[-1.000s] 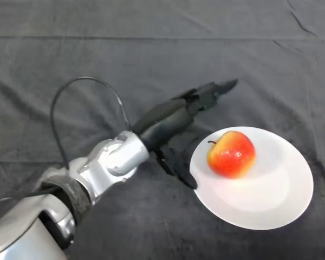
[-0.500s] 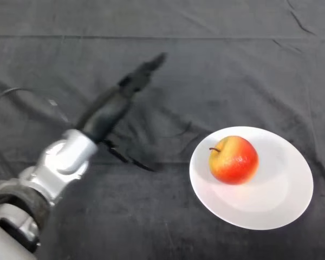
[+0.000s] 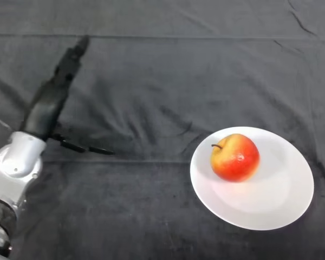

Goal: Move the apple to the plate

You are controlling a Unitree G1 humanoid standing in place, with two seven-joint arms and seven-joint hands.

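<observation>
One apple (image 3: 235, 157) sits on the white plate (image 3: 281, 200), a little toward the plate's left rim, stem tilted to the left, so the task looks done as things lie. The plate rests toward the right edge of the table (image 3: 195, 70), nearer the front edge than the far one.

The left hand (image 3: 49, 105) is well apart from both, over the left edge of the table, its fingers stretched out straight toward the far edge, leaning a little right, and its thumb spread low to the side; it holds nothing.

Little seems likely to go wrong from here. The main risk, as I judge it, is the apple itself: it is round and rests on a shallow, smooth dish, off centre, so a knock to the table or a tug on the cloth could set it rolling toward the rim and off. A sweep of the arm back across the front of the table could also catch the plate's near edge and tip it, though the arm is far from that now.

The surface is a dark cloth, lying in soft folds and creases, with a straight seam or fold line running across near the far edge. Nothing else rests on it, and no part of the room beyond the cloth shows.
</observation>
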